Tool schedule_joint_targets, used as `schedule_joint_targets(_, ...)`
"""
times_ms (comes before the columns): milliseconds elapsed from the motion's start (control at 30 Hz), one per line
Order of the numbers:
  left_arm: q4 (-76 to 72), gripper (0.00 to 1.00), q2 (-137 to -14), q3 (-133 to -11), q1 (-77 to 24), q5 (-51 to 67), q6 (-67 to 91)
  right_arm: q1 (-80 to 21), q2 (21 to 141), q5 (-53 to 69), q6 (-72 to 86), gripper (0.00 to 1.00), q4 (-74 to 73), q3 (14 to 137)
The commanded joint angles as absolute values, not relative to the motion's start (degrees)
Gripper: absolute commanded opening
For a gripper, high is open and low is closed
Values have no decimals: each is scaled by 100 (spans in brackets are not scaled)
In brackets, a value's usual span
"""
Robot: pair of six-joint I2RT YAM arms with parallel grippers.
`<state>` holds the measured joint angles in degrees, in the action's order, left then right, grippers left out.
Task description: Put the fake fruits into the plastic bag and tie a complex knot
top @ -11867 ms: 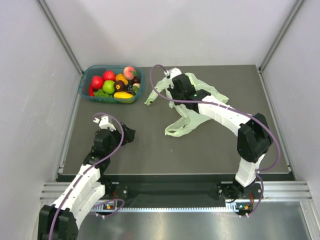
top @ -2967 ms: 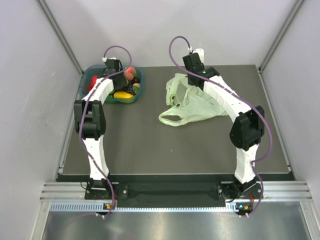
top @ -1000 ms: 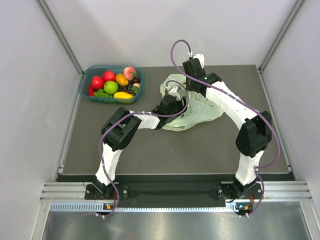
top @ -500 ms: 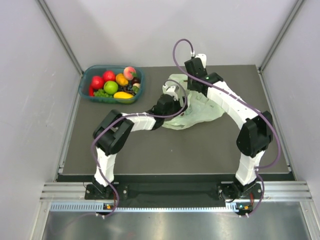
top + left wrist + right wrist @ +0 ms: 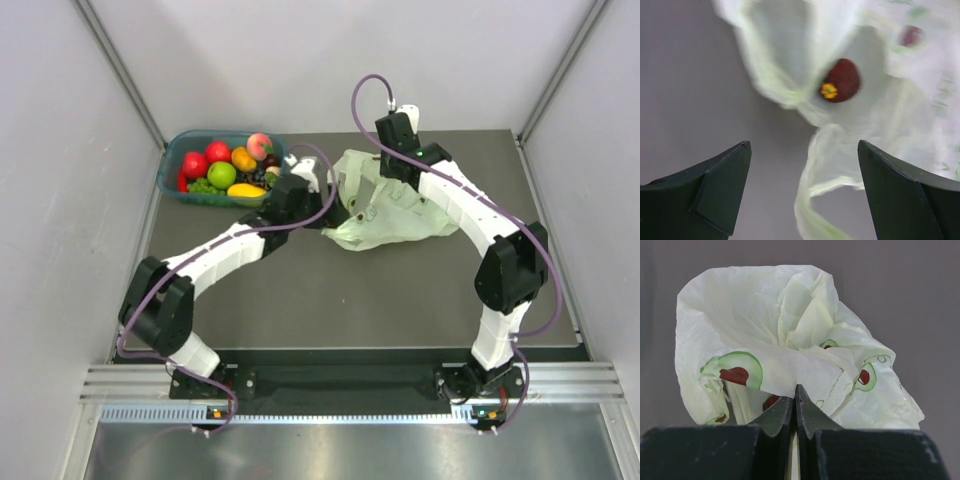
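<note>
The pale green plastic bag [image 5: 395,210] with avocado prints lies at the table's back middle. My right gripper [image 5: 386,166] is shut on its upper rim and holds the mouth up; the pinched plastic shows in the right wrist view [image 5: 795,390]. A dark red fruit [image 5: 841,80] with a yellow spot lies inside the bag [image 5: 875,125]. My left gripper [image 5: 312,200] is open and empty just left of the bag, with a handle strip [image 5: 812,200] below its jaws [image 5: 804,145]. The other fake fruits [image 5: 225,168] sit in the tub.
A teal plastic tub [image 5: 172,167] stands at the back left corner and holds the apples, peach, orange, mango and grapes. Grey walls with metal rails close in both sides and the back of the dark table [image 5: 350,300].
My left gripper has drawn back out of the bag's mouth and moved left toward the tub. The right gripper still holds the bag's rim up. The bag has shifted slightly.
</note>
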<state>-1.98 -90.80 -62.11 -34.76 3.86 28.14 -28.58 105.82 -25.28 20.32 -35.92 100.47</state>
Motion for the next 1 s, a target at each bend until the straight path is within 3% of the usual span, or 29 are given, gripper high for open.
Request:
schedule_joint_targets(0,729,92,-8649,-6205,-2805,70,2382,-2830,10380,-2522,1890,0,-3340,10037)
schedule_joint_targets(167,1239,92,-8982,-6714,-1786,-139,1952,-2839,10389,-2522,1828,0,-3287,9958)
schedule_joint_targets(233,1196,91,-9227,-6846,-1478,296,1995,-2839,10380,-2514,1784,0,-3252,9932)
schedule_joint_targets(467,712,94,-9808,-7408,-1161,-139,2092,-2865,10371,-2531,1723,0,-3173,9835)
schedule_joint_targets(967,923,99,-12082,-10263,-598,-501,2188,-2927,10389,-2444,1635,0,-3085,9914)
